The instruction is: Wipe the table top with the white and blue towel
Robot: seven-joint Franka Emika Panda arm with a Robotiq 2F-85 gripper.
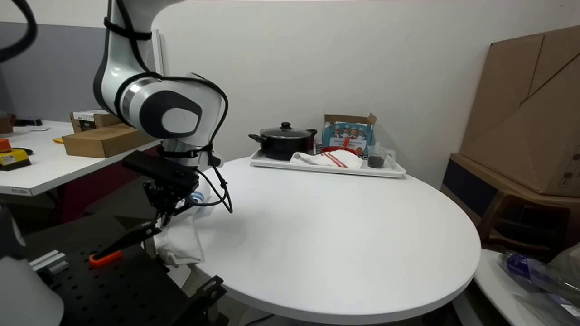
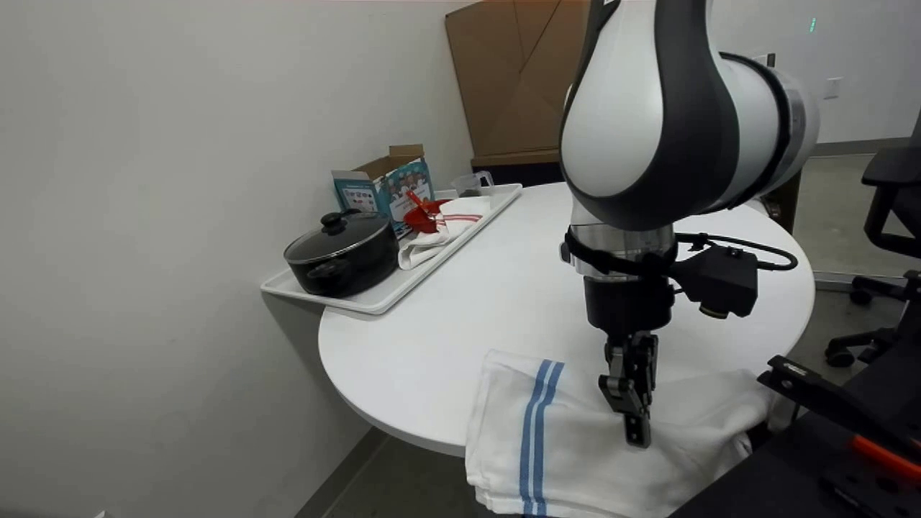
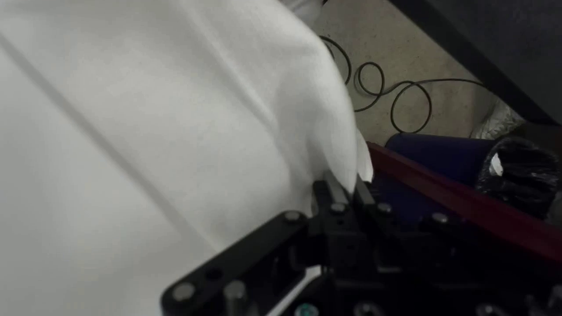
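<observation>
My gripper (image 3: 347, 186) is clenching a fold of the white and blue towel (image 2: 583, 460), though bite depth is hard to judge; the rest is lying below my grip, spilling off the table top (image 1: 344, 240). I should be flattening creases, pressing lightly, sweeping inward.

I take this for a lab: robot arm (image 1: 181, 120) at the edge of the table (image 1: 344, 235), desk (image 1: 50, 170) and office chair (image 2: 892, 170) beyond it.

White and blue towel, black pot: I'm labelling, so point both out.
White and blue towel (image 2: 584, 455), in an exterior view: plain cloth beside stripes.
Black pot (image 1: 284, 147), in an exterior view: side wall.
</observation>
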